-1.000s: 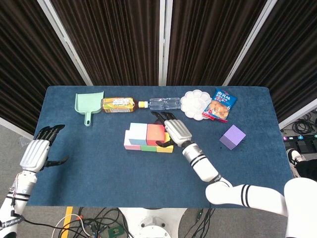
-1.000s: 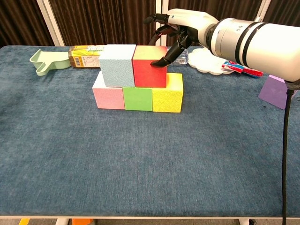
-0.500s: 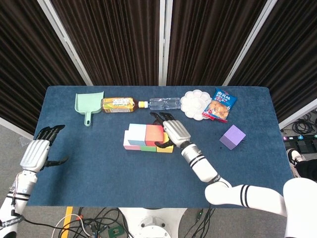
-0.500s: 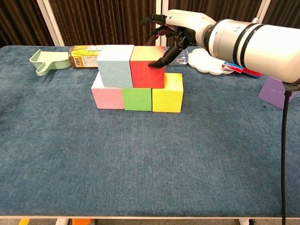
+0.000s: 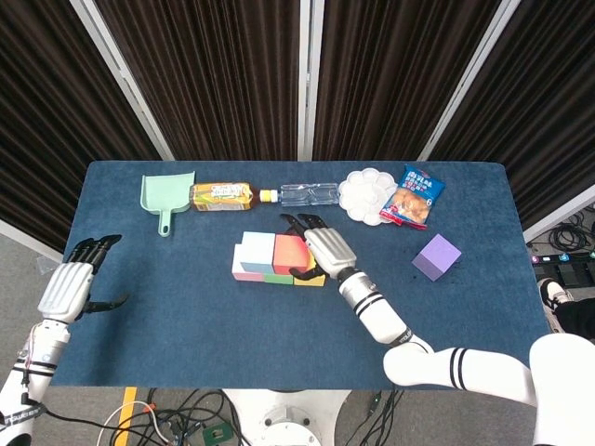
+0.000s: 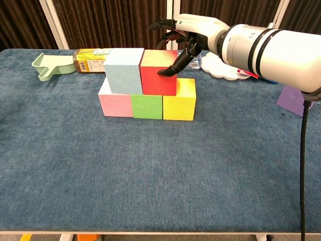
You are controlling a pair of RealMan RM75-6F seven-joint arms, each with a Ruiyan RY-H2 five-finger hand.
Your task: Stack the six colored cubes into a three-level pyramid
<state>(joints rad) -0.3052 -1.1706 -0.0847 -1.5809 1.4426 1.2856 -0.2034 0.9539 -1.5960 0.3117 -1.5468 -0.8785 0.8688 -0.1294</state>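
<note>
The desk (image 5: pixel 186 316) is the biggest thing here, a blue cloth top with wide bare stretches in front of the stack and off to my left, so I have plenty of room to swing an arm low and close. Its far edge is the crowded part: a green dustpan (image 5: pixel 165 197), a tea bottle (image 5: pixel 220 194), a clear bottle (image 5: pixel 307 194), a white paint tray (image 5: pixel 366 195) and a snack bag (image 5: pixel 413 197) lie in a row just behind the stack, so reaching over from the back looks tight.

The stack itself sits mid-desk and I judge it two levels done out of three. The bottom row is the pink cube (image 6: pixel 116 105), green cube (image 6: pixel 147 106) and yellow cube (image 6: pixel 180 103), touching side by side. On them rest the pale blue cube (image 6: pixel 123 71) and the red cube (image 6: pixel 158 73), also touching.

My right robot hand (image 6: pixel 186 35) hovers at the red cube with fingers spread, one fingertip on its right top edge; it grips nothing, and looks to be nudging or squaring that cube.

What is left is the purple cube (image 5: pixel 436 256), lying alone well to the right, not far from the desk's right edge. It has to go on top, across the blue and red pair.

My left robot hand (image 5: pixel 72 283) hangs empty with fingers apart at the left edge of the desk
</note>
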